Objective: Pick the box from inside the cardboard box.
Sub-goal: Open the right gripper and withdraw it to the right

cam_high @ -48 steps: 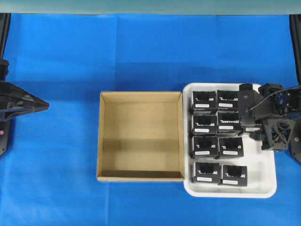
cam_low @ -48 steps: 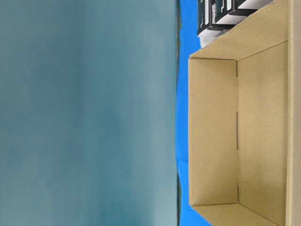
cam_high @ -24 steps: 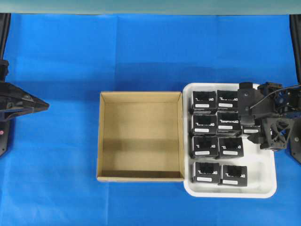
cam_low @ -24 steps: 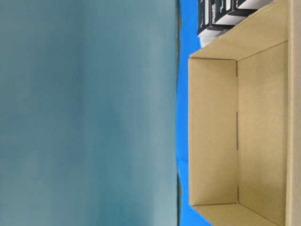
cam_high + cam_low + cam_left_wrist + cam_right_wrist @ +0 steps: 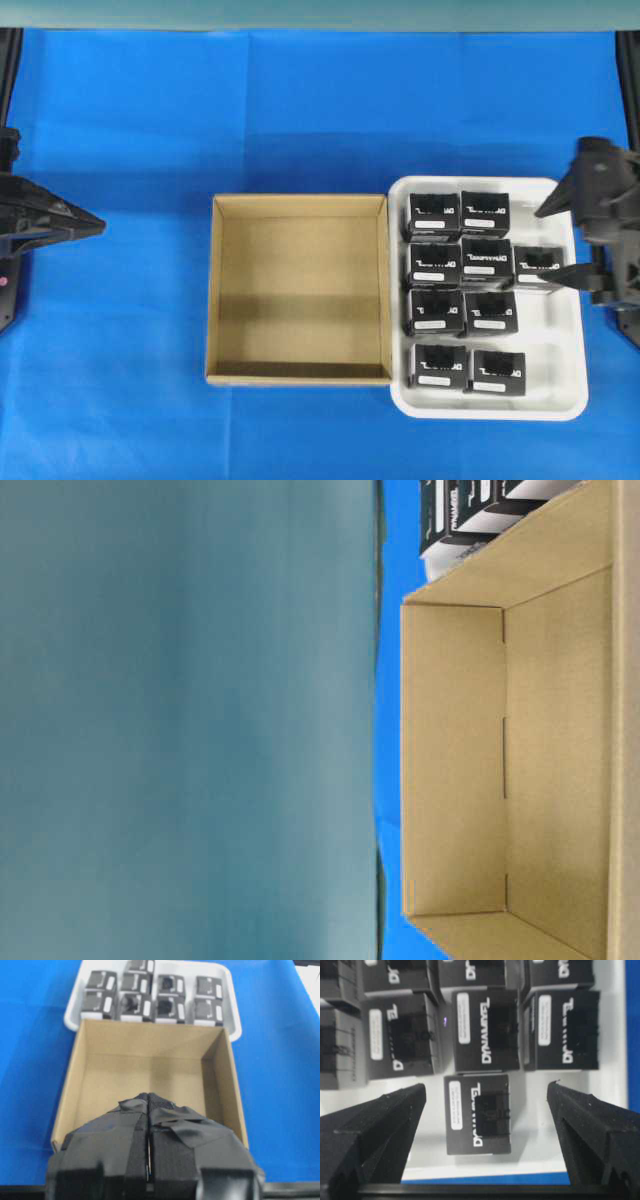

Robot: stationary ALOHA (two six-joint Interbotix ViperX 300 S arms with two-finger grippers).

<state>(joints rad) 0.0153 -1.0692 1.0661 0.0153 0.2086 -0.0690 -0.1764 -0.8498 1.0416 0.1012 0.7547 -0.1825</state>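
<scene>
Looking down on the blue counter [image 5: 300, 110], we see the cardboard box [image 5: 297, 290] near its middle, low-walled and showing only its bare brown floor. Touching its right wall is the white tray [image 5: 570, 390], which carries nine identical black boxes with white lettering and label strips. Eight of them stand in two columns along the tray's left side. The ninth, the box [image 5: 537, 264], sits alone beside the right column, toward the tray's right rim and touching its neighbour as far as we can tell.

Our right tool [image 5: 578, 240] is at the tray's right rim with its fingers spread wide, one finger [image 5: 572, 190] toward the tray's far end and the other just beside the lone box. From the right wrist view, that box [image 5: 478, 1113] lies flat on the white tray floor in the gap between the two dark fingers [image 5: 375, 1125], touching neither; the tool holds nothing.

Our left tool [image 5: 95, 226] hangs near the counter's left edge, well apart from the cardboard box. In the left wrist view its taped fingers [image 5: 125, 1130] are pressed together with nothing between them, pointing toward the cardboard box [image 5: 80, 1060] and the tray [image 5: 230, 990] beyond it.
</scene>
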